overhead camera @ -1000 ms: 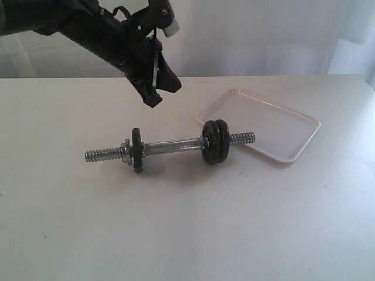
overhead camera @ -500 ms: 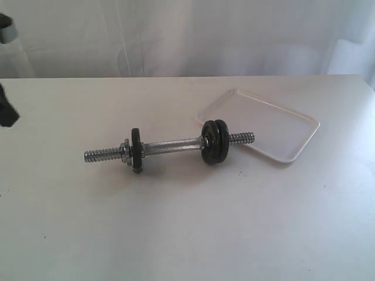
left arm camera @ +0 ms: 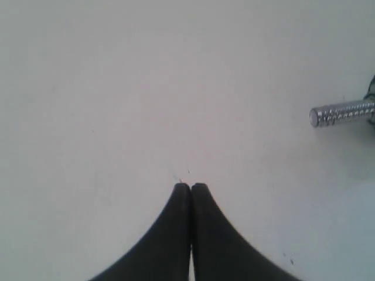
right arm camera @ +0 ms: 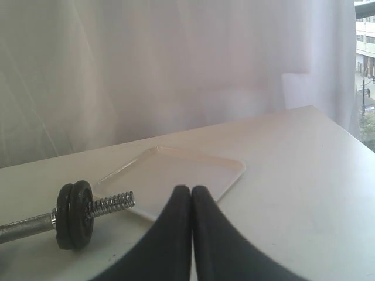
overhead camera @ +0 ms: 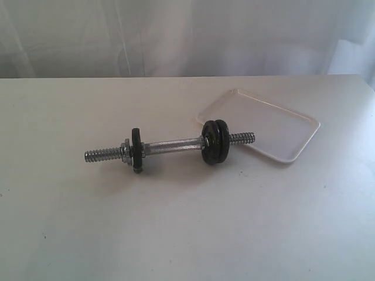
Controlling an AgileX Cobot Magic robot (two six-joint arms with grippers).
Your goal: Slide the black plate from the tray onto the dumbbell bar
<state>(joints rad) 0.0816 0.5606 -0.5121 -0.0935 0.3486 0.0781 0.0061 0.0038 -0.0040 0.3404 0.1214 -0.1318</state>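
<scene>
Chrome threaded steel dumbbell bar [overhead camera: 173,145] lying on white desk [overhead camera: 176,228], two matte-black round plates [overhead camera: 215,142] on its end beside shallow white rectangular tray [overhead camera: 281,126], both arms' jaws clenched.

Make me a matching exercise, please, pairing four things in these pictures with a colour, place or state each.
Things:
1. tray
2. dumbbell bar
3. left gripper
4. pair of black discs

Descriptions:
A. shut, over the table
B. on the bar, at the end nearest the tray
C. white, shallow, low rim
D. chrome, lying on the table

Pairs: 1-C, 2-D, 3-A, 4-B
</scene>
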